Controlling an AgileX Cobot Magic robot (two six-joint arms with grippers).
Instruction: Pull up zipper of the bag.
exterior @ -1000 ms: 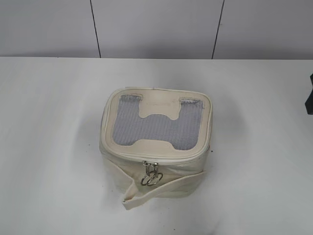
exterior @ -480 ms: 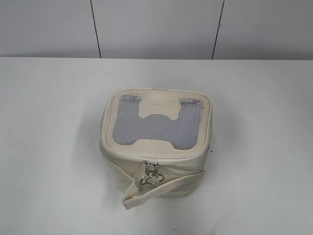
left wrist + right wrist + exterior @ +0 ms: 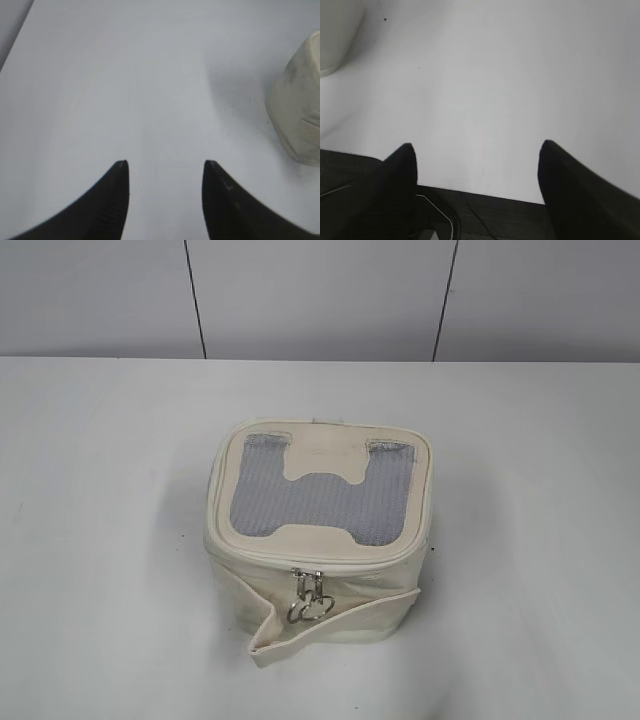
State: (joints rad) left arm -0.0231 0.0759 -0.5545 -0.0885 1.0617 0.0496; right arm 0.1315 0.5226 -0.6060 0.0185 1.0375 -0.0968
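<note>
- The bag [image 3: 320, 540] sits near the middle of the white desk [image 3: 100, 490], lid up
- Lid is cream w/ a grey mesh [image 3: 320, 505] H patch [image 3: 322, 462] on it
- The zipper [image 3: 310, 562] runs round the lid rim; it looks shut along the front
- Two silver sliders [image 3: 307, 580] sit side by side at the front middle, touching, w/ ring pulls [image 3: 310, 609] hanging down
- A loose strap [image 3: 300, 632] hangs off the front, low down, its end near the desk
- Left gripper [image 3: 165, 170]: jaws apart, holding nothing, over bare desk; bag's corner shows at the right edge of its view, well apart from the jaws
- Right gripper [image 3: 477, 152]: jaws wide, holding nothing, over the desk edge
- No arm shows in the outside view
</note>
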